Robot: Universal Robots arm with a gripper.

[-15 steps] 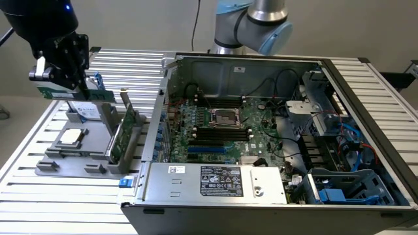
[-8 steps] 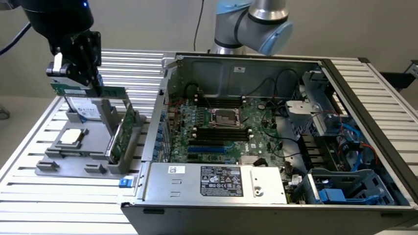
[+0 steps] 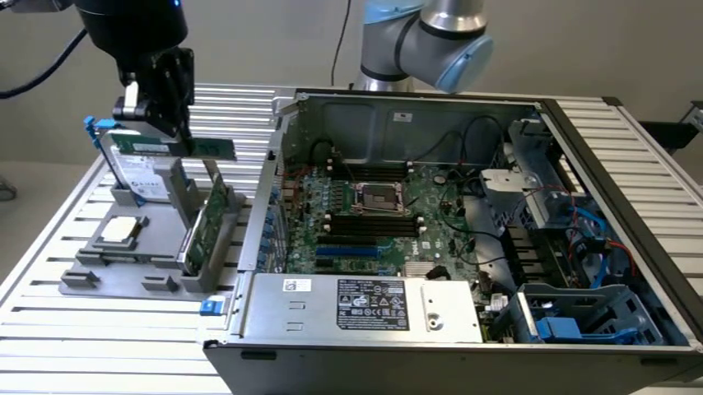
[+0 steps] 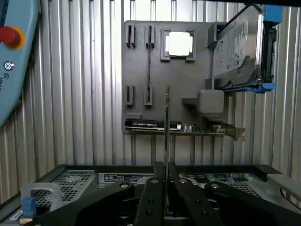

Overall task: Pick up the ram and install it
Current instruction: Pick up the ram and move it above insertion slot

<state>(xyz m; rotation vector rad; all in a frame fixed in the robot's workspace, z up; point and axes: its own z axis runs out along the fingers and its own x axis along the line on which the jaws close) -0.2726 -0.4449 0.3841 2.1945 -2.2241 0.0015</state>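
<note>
Start at the exterior view's left. The small square silver chip (image 3: 121, 231) lies flat in the grey plastic holder tray (image 3: 82, 280), low down below your hand. Beside it, the silver box-shaped drive with blue clips (image 3: 137, 177) stands up in the same tray, just under your hand.

Your black hand (image 3: 170, 130) hangs over the tray. Its fingers are pinching the long thin green ram stick (image 3: 203, 149). The stick lies level and pokes out of the hand on both sides, up above the tray. In the wrist view you look down past the hand (image 4: 165, 172) at the ram stick (image 4: 166, 136) from its thin edge, with the tray (image 4: 141, 66), the chip (image 4: 178, 44) and the drive (image 4: 237, 47) beyond it.

A little further to the exterior view's right, below the hand, the broad green card (image 3: 209, 216) stands on its edge at the side of the tray.

Further right again, well apart from the hand, sits the big open metal computer case (image 3: 593, 206) on the ribbed metal worktop (image 3: 66, 329). The green main board (image 3: 374, 214) lies inside it, and the ram stick is nowhere near it.
</note>
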